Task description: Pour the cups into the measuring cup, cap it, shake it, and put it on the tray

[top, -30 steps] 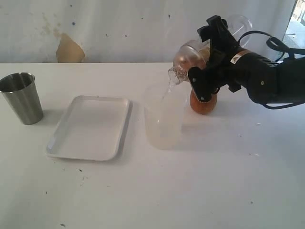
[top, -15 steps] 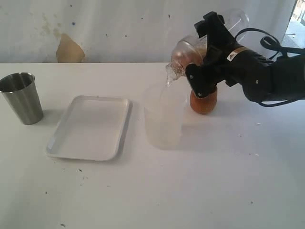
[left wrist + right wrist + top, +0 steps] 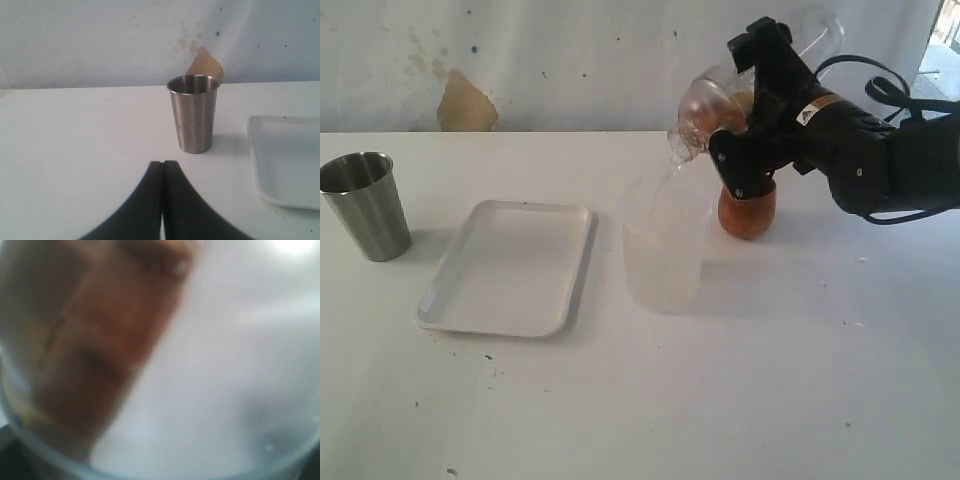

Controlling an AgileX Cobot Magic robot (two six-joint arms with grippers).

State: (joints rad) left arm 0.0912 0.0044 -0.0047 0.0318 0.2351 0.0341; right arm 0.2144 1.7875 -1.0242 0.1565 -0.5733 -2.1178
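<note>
The clear bottle (image 3: 812,32) is gripped tilted in the right hand (image 3: 752,110). The domed top (image 3: 705,105) at its low end reaches beyond the fingers, over the frosted cup (image 3: 663,250). The wooden cup (image 3: 748,212) stands on the table (image 3: 720,380) just under that hand. The left hand (image 3: 163,166), fingers pressed together and empty, faces the steel tumbler (image 3: 193,114), with the tray (image 3: 287,165) beside it.

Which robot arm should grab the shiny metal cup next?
Left, most likely. The left gripper is shut and empty, with the metal cup standing right in front of it. The right gripper is busy holding the tilted clear bottle, across the tray from the metal cup.
</note>
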